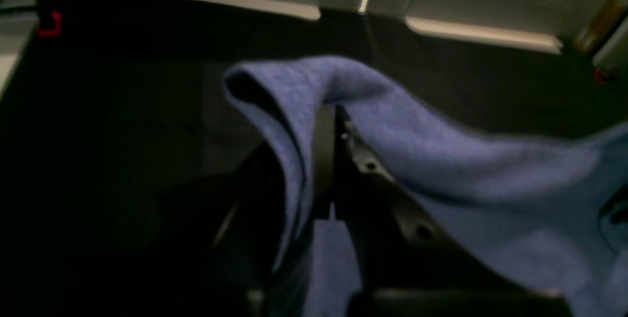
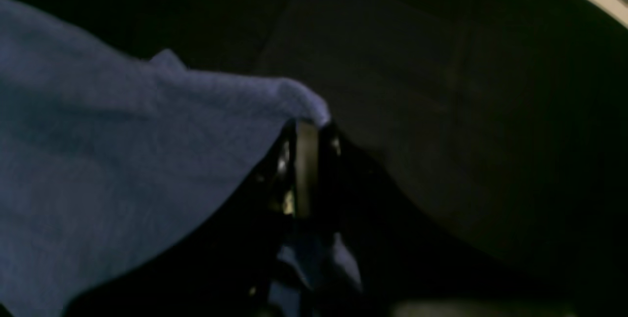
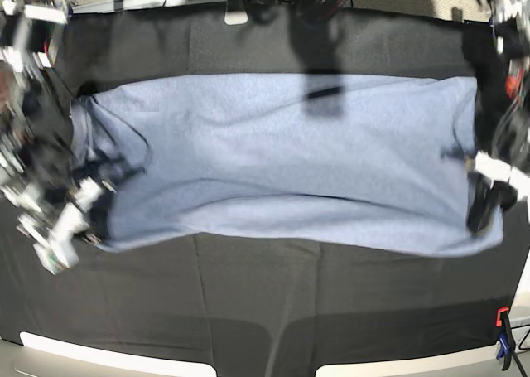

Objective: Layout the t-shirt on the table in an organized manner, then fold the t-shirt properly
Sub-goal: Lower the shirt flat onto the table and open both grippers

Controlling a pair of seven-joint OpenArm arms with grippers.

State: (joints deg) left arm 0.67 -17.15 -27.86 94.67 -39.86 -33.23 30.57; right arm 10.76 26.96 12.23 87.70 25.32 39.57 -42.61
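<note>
Nearest the front edge of the worktop (image 3: 248, 302), black cloth lay bare, with an orange and blue clamp (image 3: 503, 337) at the front right corner. Beyond that strip the shirt (image 3: 281, 161) was stretched wide across the middle of the worktop, its long sides running roughly parallel to the front and back edges, plain blue-grey side up.

At the shirt's front corner near the worktop's right edge, the left gripper (image 3: 484, 205) had its jaws pressed together on the fabric; the left wrist view showed the shirt (image 1: 441, 160) draped over the closed left gripper (image 1: 333, 125). At the opposite front corner, toward the worktop's left edge, the right gripper (image 3: 91, 207) likewise pinched the hem, and the right wrist view showed a fold of shirt (image 2: 122, 150) caught at the tip of the right gripper (image 2: 306, 128), though that view was dark and soft, so the pinch looked small.

Farther back, the shirt's rear edge lay flat, with a shadow falling across it near the middle, and black cloth ran on to the back edge.
</note>
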